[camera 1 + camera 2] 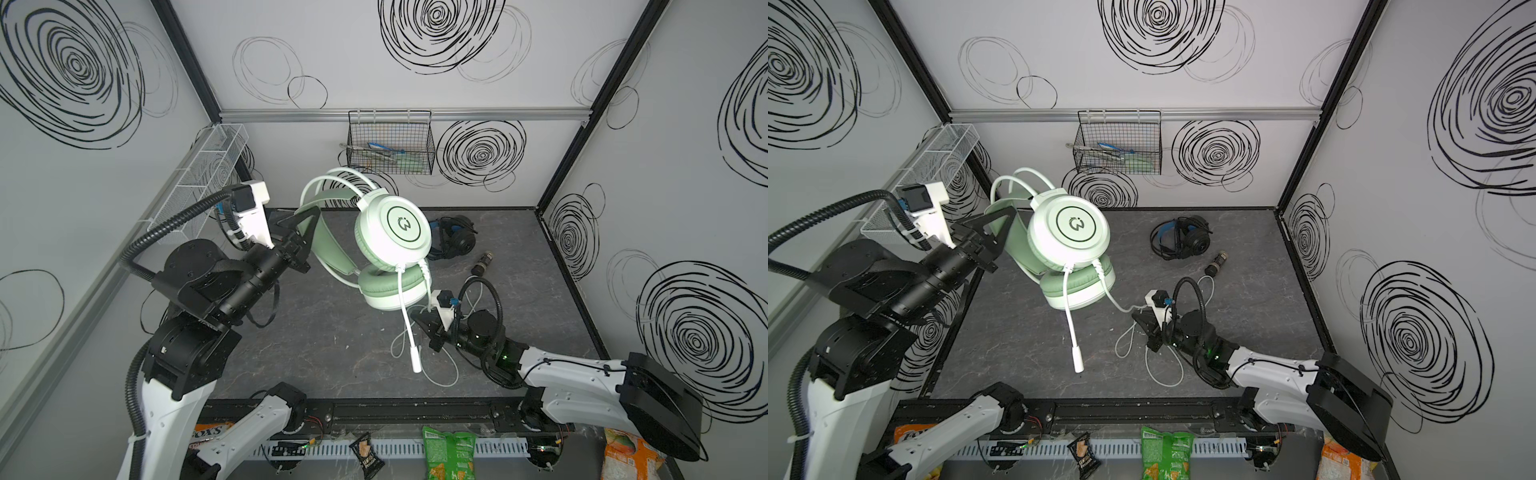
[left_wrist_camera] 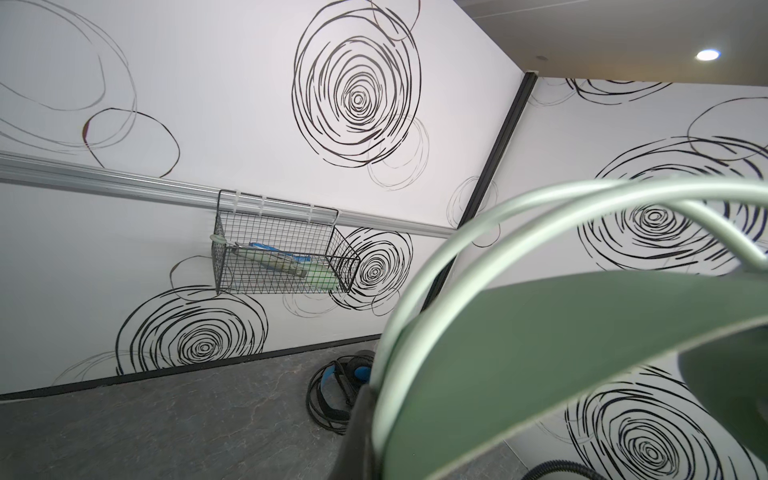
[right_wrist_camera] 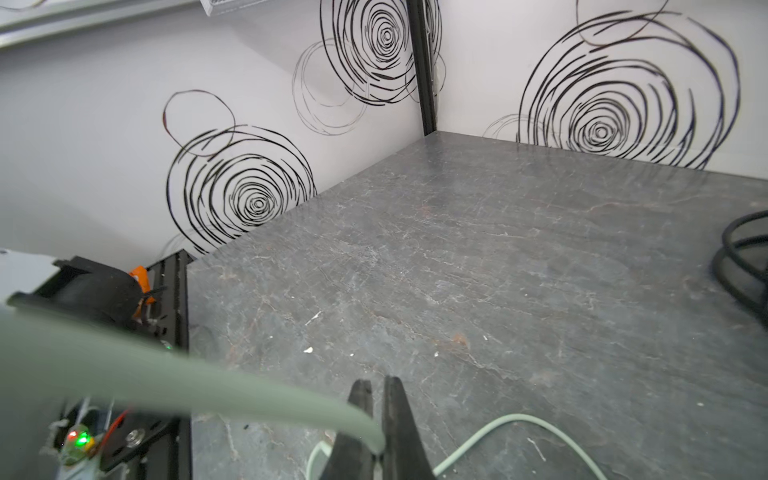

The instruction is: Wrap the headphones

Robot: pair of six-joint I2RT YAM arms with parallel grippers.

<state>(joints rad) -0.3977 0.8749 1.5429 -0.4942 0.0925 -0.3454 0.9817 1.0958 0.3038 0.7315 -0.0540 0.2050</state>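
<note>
The mint-green and white headphones (image 1: 392, 224) (image 1: 1069, 226) hang above the floor. My left gripper (image 1: 308, 222) (image 1: 1003, 222) is shut on their green headband (image 2: 540, 353), and one dark finger (image 2: 358, 432) shows beside it. A white mic boom (image 1: 409, 332) dangles from the upper cup. Lower down, my right gripper (image 1: 417, 320) (image 1: 1138, 318) (image 3: 376, 386) is shut on the white cable (image 3: 249, 390), whose slack loops on the floor (image 1: 440, 374) (image 1: 1167, 374). The black and blue headphones (image 1: 455, 239) (image 1: 1181, 239) (image 2: 332, 390) lie at the back, untouched.
A small dark cylinder (image 1: 482, 264) lies on the floor near the black headset. A black wire basket (image 1: 390, 143) hangs on the back wall and a white one (image 1: 203, 174) on the left wall. Snack bags (image 1: 446, 455) lie beyond the front rail.
</note>
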